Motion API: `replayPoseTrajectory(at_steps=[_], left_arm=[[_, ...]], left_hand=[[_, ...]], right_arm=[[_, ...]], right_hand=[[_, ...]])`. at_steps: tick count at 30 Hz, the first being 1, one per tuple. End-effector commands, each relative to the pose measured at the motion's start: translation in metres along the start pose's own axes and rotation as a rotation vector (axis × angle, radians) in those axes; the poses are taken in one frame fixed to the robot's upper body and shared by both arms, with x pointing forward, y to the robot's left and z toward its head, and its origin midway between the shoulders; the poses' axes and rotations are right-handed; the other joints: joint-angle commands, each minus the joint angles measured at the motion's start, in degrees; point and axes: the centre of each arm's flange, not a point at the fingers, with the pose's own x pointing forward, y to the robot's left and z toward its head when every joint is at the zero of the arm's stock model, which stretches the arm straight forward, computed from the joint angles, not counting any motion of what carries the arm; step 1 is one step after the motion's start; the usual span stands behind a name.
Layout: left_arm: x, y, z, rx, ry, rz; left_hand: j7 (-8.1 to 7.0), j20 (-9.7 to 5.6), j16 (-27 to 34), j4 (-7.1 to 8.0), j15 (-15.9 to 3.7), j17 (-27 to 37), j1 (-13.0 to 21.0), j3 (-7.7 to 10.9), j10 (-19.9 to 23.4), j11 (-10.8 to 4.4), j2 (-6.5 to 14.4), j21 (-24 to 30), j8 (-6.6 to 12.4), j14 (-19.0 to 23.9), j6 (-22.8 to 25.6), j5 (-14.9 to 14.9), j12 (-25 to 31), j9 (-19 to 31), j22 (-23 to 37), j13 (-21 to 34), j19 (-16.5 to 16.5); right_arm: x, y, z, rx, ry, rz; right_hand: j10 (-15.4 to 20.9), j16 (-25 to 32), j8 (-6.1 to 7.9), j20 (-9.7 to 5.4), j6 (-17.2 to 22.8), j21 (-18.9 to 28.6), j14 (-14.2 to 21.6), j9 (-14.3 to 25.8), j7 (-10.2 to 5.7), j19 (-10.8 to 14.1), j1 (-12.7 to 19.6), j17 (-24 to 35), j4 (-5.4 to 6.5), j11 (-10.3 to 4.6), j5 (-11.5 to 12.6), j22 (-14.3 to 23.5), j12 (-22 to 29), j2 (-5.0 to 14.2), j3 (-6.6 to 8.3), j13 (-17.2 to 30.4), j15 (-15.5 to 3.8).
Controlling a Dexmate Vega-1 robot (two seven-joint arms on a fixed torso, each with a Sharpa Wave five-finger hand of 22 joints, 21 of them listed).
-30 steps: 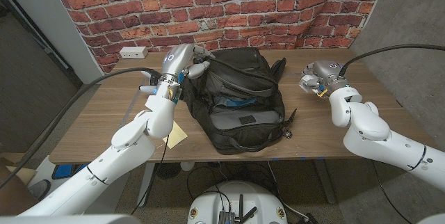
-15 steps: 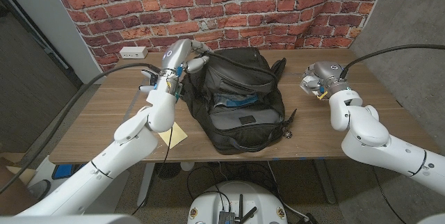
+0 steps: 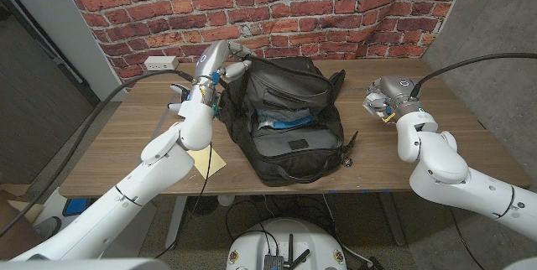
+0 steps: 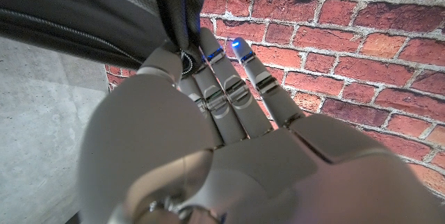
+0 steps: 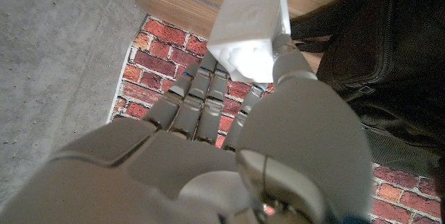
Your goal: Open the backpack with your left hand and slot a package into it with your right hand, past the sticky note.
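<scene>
Black fabric backpack (image 3: 285, 123), pinched at its 10 o'clock rim by left robot hand (image 3: 228, 62); right robot hand (image 3: 382, 98) grips small white package (image 5: 252, 28) at 3 o'clock.

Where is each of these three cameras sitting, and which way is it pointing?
Head view: fixed on the head, looking down at the table; both arms show.
Left wrist view: behind the left hand, which grips the black backpack edge.
Right wrist view: behind the right hand, which holds a white package.
All share the backpack and brick wall.
</scene>
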Motion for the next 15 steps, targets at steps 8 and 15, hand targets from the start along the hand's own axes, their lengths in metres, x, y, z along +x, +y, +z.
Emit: replayPoseTrajectory(at_steps=[8,15], left_arm=[[0.017,-0.004,-0.002,-0.083,0.038,0.001],[0.022,-0.006,-0.001,-0.097,0.038,0.005]], left_hand=[[0.38,-6.62,-0.15,0.07,0.02,0.27,0.23,0.41,0.74,-0.41,0.76,0.22,-0.13,0.82,0.38,0.23,0.2,0.03,0.12,0.11,0.76],[0.46,-6.6,-0.15,0.09,0.03,0.27,0.19,0.41,0.83,-0.41,0.8,0.24,-0.23,0.94,0.28,0.23,0.21,0.04,0.12,0.11,0.87]], right_arm=[[-0.018,0.001,0.005,0.016,0.025,0.004],[-0.027,0.002,0.007,0.02,0.04,0.008]], right_hand=[[13.69,-0.12,-0.04,-5.11,0.5,-0.04,0.76,-0.04,0.06,0.61,2.54,0.33,0.05,-13.0,0.14,0.1,0.29,2.92,0.14,0.38,-9.34],[13.7,-0.11,-0.13,-5.23,0.57,-0.07,0.94,-0.1,0.08,0.52,2.54,0.39,0.06,-12.99,0.15,0.1,0.21,3.0,0.15,0.41,-9.38]])
